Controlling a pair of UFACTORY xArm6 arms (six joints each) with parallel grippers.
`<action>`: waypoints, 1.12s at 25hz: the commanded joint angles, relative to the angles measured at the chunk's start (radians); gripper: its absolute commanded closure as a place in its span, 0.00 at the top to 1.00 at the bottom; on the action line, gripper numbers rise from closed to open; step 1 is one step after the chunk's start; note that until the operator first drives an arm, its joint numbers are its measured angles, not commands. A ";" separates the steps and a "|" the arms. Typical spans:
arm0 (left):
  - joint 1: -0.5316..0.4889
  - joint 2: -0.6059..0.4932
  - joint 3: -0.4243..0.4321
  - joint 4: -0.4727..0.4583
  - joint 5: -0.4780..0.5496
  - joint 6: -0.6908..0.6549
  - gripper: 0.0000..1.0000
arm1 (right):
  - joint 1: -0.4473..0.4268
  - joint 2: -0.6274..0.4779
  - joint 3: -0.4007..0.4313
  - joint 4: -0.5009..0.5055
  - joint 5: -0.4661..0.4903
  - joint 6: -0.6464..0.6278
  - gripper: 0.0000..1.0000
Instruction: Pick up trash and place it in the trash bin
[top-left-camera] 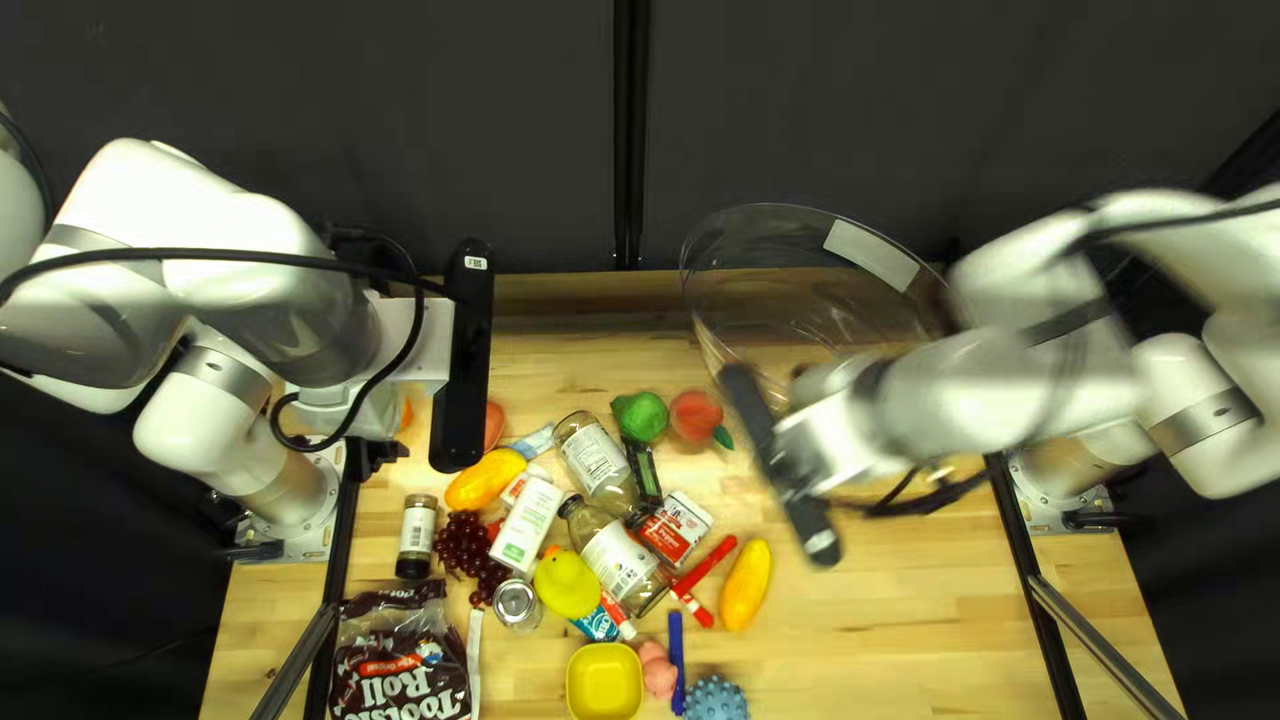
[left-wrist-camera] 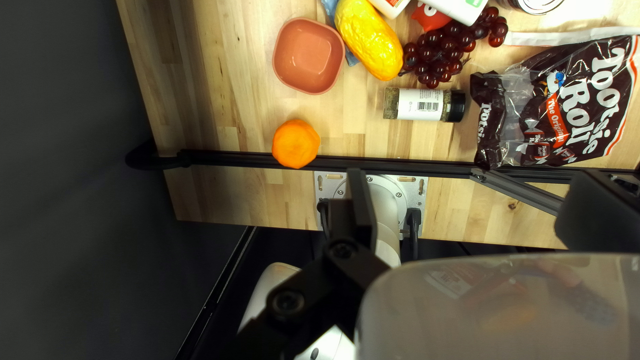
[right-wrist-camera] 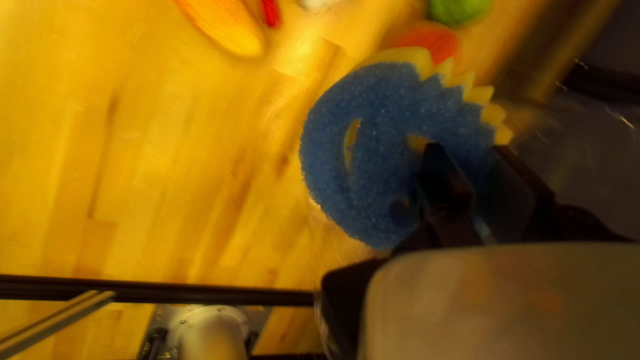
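Rough sponge [right-wrist-camera: 380, 113], glossy bin [top-left-camera: 787, 300], wooden table [top-left-camera: 887, 627]

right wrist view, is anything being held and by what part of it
The blue sponge, held in my right gripper near its rim, by the yellow teeth's end.

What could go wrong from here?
The sponge sticks out well to one side of my right gripper, so it might twist or snag on the clear bin's rim. Later, picking from the crowded pile could set the lying glass bottles rolling, since other things lie close around them.
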 commanded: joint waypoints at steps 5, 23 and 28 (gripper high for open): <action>0.000 0.000 0.000 0.000 0.000 0.000 1.00 | -0.098 -0.260 0.252 -0.084 0.011 0.078 0.00; 0.000 0.000 0.000 0.000 0.000 0.000 1.00 | 0.127 0.191 0.035 -0.016 -0.212 0.204 1.00; 0.000 0.000 0.000 0.000 0.000 0.000 1.00 | 0.135 0.385 0.019 0.016 -0.402 0.183 1.00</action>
